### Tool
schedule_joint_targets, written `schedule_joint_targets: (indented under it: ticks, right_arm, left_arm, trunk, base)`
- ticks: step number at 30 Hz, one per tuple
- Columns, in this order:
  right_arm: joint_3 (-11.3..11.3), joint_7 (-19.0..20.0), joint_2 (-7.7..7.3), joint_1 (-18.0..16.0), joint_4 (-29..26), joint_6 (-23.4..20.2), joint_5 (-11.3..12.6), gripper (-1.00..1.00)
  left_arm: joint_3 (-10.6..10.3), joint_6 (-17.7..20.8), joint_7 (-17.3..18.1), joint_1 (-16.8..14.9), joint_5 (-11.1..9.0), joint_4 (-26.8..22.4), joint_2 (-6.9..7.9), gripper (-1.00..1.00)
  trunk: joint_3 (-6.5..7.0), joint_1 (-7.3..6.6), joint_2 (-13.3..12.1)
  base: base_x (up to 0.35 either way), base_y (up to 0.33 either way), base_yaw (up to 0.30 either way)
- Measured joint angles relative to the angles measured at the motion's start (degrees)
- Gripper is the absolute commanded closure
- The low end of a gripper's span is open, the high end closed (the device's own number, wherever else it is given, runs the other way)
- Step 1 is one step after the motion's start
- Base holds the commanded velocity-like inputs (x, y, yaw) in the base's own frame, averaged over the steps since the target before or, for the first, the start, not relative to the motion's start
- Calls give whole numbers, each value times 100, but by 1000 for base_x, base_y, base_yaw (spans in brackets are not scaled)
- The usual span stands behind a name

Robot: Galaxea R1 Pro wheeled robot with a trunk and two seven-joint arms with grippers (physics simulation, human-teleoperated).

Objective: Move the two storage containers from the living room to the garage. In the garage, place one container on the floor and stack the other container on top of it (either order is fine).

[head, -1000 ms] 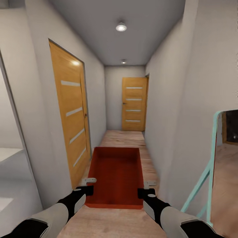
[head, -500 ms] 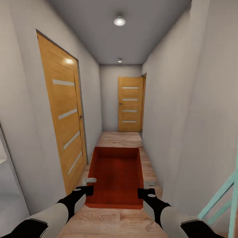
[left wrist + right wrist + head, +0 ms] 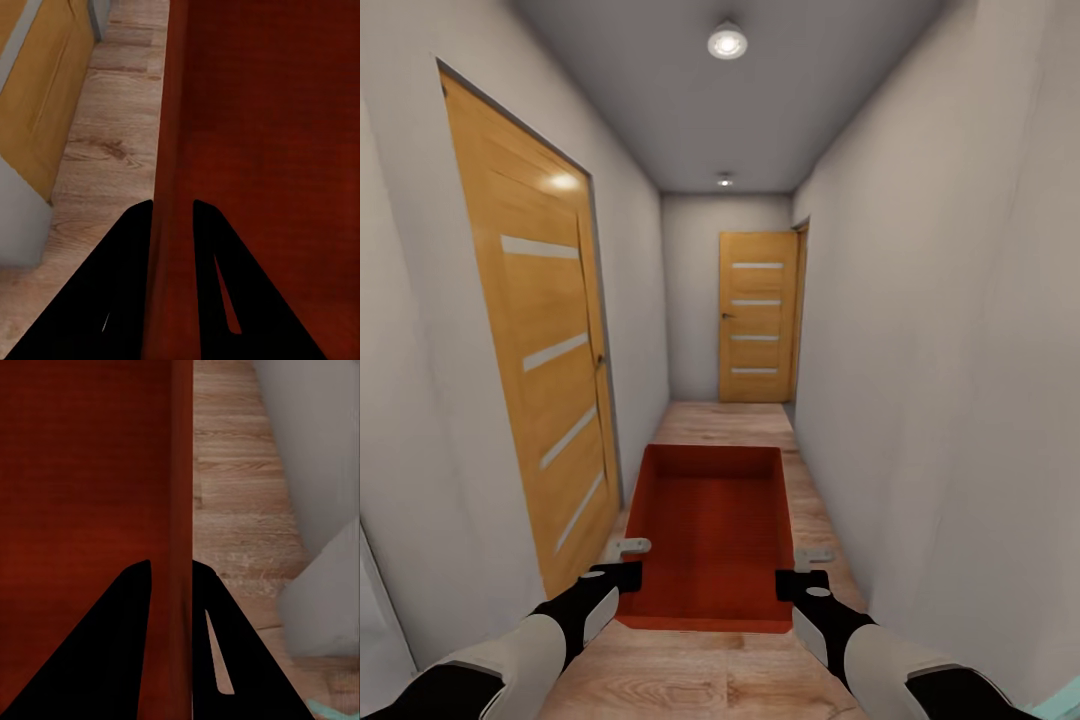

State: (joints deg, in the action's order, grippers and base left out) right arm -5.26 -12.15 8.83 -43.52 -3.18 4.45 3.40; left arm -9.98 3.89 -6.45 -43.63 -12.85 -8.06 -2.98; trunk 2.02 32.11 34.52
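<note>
Head view — a narrow hallway with pale grey walls, light wood-plank floor (image 3: 730, 425) and a grey ceiling carrying a round ceiling light (image 3: 727, 42). A tall orange side door (image 3: 535, 350) with pale horizontal strips stands shut in the wall on the robot's left; a matching far door (image 3: 757, 317) stands open at the corridor's end. One orange-red storage container (image 3: 710, 530) hangs level in front of the trunk, open top up, above the planks and between the two arms. The left gripper (image 3: 624, 562) sits on the container's left wall near the close corner; the right gripper (image 3: 807, 568) sits on the right wall at the matching spot. From up here the finger gap is hard to read.

Left wrist view — this one settles it: two black fingers (image 3: 124, 277) straddle the thin red wall of the container (image 3: 262, 135), one outside, one inside, pinched narrow onto it. The bin's dark red interior lies on one side of the wall, the floor planks (image 3: 112, 150) on the other, with the foot of the side door (image 3: 37, 105) beyond.

Right wrist view — mirror case: black fingers (image 3: 112, 652) clamp narrowly on the opposite wall of the container (image 3: 82, 472). Planks (image 3: 240, 502) and grey wall base (image 3: 315, 457) lie outside it — plus a sliver of teal at the corner, too small to identify.
</note>
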Motion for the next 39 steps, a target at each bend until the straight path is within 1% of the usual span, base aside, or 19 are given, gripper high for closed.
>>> schedule_joint_targets:
  ticks: [39]
  right_arm:
    - [9, 37, -26, 0, 0, 1, -4, 100]
  left_arm:
    - [-6, 1, -41, 0, -3, -1, -27, 100]
  trunk:
    - [0, 0, 0]
  base:
    - [324, 0, 0]
